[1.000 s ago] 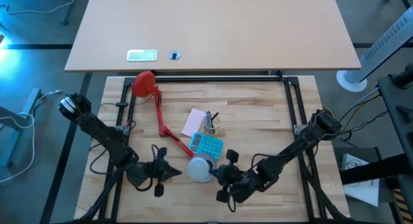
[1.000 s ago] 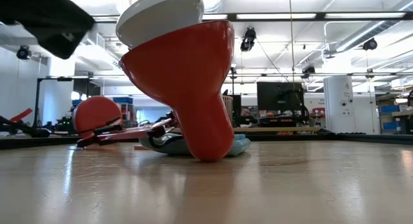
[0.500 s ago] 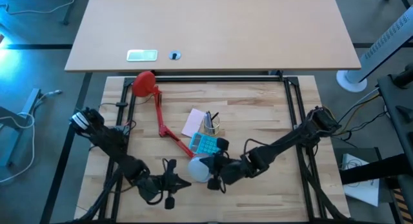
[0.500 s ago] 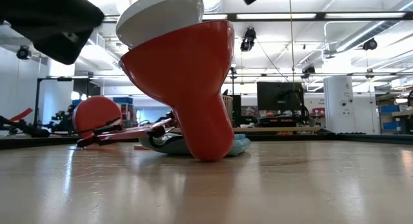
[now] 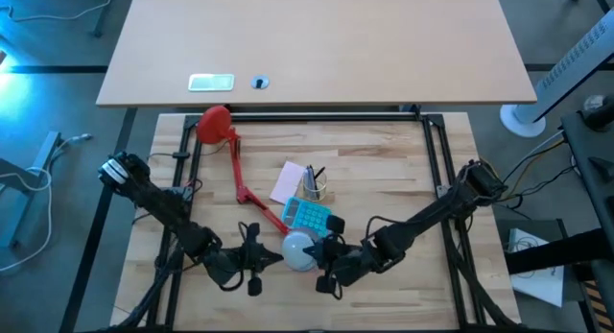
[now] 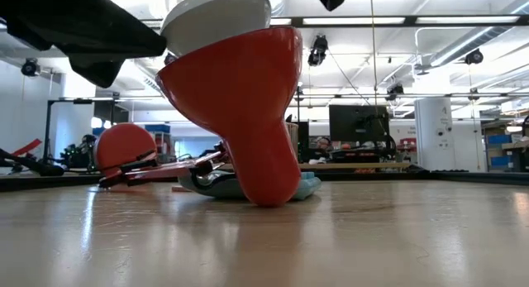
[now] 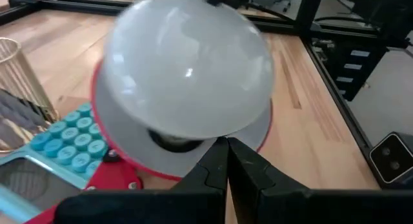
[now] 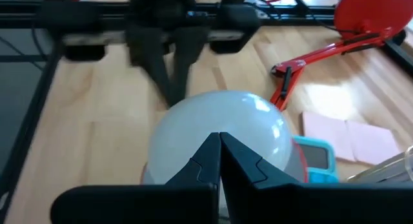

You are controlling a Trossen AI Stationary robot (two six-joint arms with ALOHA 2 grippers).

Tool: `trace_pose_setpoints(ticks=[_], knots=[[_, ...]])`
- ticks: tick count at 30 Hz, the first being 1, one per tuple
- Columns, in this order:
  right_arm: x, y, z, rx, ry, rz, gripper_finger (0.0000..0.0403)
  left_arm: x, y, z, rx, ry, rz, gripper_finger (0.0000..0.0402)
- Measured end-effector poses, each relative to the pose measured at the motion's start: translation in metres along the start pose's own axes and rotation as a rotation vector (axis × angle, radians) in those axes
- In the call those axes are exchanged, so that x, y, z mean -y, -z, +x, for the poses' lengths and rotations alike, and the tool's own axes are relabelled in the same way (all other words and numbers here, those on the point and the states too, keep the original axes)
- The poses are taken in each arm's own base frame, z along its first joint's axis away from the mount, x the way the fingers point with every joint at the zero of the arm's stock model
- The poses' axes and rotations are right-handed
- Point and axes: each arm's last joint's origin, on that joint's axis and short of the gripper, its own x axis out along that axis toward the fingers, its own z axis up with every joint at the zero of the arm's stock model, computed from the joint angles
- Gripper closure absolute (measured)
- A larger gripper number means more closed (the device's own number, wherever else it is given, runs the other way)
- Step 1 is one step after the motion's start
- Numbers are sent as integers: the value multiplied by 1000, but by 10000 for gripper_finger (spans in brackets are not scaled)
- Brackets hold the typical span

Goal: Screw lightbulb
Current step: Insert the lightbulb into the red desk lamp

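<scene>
Bulb: the lightbulb (image 5: pixel 298 249) sits in the red lamp head (image 6: pixel 248 113) on the desk (image 5: pixel 403 179).
Handling: likely light, smooth, fragile; hold the dome's sides gently.
Left end effector (image 7: pixel 226 161): fingers together, beside the dome.
Right end effector (image 8: pixel 218 153): fingers together, opposite.

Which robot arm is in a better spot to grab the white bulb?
Probably either. The left gripper and the right gripper both sit shut beside the lightbulb, one on each side. Neither holds it, and neither looks clearly nearer.
</scene>
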Motion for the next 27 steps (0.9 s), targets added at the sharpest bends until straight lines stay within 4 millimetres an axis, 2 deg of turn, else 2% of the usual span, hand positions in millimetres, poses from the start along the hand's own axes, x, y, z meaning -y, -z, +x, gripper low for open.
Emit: trace_pose_setpoints(ticks=[11, 17, 21, 27], knots=[[-11, 3, -8, 8, -34, 32, 403, -15, -3, -8, 1, -16, 20, 401], [-6, -5, -13, 34, -27, 11, 403, -11, -4, -25, -35, 24, -4, 401], [1, -7, -8, 34, -7, 12, 403, -5, -3, -30, -32, 53, -10, 401], [8, -4, 6, 13, 27, 13, 403, -5, 1, -23, -33, 31, 4, 401]])
